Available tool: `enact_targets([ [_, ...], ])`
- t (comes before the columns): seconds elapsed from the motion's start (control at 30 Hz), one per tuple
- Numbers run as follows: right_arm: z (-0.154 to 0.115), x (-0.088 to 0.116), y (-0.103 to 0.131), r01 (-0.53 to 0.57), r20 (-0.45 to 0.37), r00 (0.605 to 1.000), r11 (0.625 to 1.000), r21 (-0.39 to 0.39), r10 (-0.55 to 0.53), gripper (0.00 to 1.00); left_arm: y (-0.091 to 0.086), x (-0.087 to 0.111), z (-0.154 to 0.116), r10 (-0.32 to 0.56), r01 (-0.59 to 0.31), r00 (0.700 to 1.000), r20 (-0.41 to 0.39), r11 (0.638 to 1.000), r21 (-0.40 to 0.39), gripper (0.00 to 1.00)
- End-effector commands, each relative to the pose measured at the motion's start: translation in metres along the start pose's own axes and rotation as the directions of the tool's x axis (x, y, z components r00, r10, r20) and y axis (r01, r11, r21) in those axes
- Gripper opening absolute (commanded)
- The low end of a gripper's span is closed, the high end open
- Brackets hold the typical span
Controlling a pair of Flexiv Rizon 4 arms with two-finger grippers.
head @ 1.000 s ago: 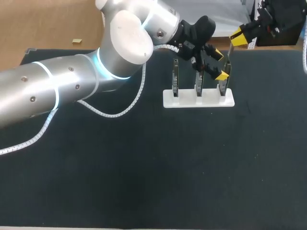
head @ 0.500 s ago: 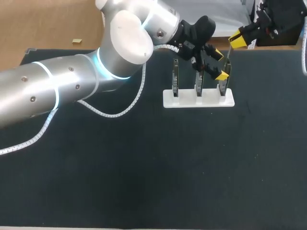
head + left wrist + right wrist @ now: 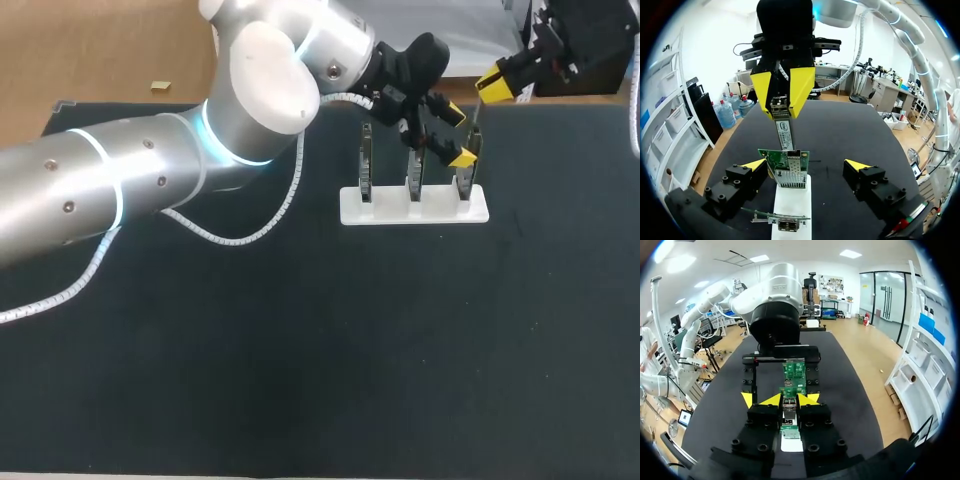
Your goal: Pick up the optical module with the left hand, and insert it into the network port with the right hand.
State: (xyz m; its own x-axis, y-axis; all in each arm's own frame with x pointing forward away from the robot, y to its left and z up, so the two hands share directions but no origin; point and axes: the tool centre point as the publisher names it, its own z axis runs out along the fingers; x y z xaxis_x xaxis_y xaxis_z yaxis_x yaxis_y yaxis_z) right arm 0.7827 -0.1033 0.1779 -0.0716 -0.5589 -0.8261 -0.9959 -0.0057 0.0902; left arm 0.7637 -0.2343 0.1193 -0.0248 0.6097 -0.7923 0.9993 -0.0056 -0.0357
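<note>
The right pincer (image 3: 782, 95) is clamped on the optical module (image 3: 784, 131). The module's long axis runs from the yellow tips toward the network port (image 3: 788, 176), and its free end is just short of the port. The port sits on the green board (image 3: 771, 159) at the right end of the white stand (image 3: 792, 205). The left pincer (image 3: 806, 165) is wide open and empty, one finger either side of that board. Insertion looks like a push along the module's length, so axis and port must line up.

Optical module (image 3: 784, 134) above rightmost board (image 3: 466, 186) on stand (image 3: 390, 212)
</note>
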Motion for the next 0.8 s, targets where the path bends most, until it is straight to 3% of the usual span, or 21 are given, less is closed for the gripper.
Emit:
enact_targets([
  [0.03, 0.0018, 0.0004, 0.0016, -0.004, -0.003, 1.000, 1.000, 0.006, 0.004, 0.00, 0.0018, -0.0014, 0.0004, -0.002, 0.002, 1.000, -0.006, 1.000, 0.003, 1.00],
  [0.8, 0.0048, 0.0063, 0.0011, -0.028, -0.008, 1.000, 1.000, 0.008, 0.028, 0.00, 0.0018, -0.0014, 0.0004, -0.002, 0.002, 1.000, -0.006, 1.000, 0.003, 1.00],
])
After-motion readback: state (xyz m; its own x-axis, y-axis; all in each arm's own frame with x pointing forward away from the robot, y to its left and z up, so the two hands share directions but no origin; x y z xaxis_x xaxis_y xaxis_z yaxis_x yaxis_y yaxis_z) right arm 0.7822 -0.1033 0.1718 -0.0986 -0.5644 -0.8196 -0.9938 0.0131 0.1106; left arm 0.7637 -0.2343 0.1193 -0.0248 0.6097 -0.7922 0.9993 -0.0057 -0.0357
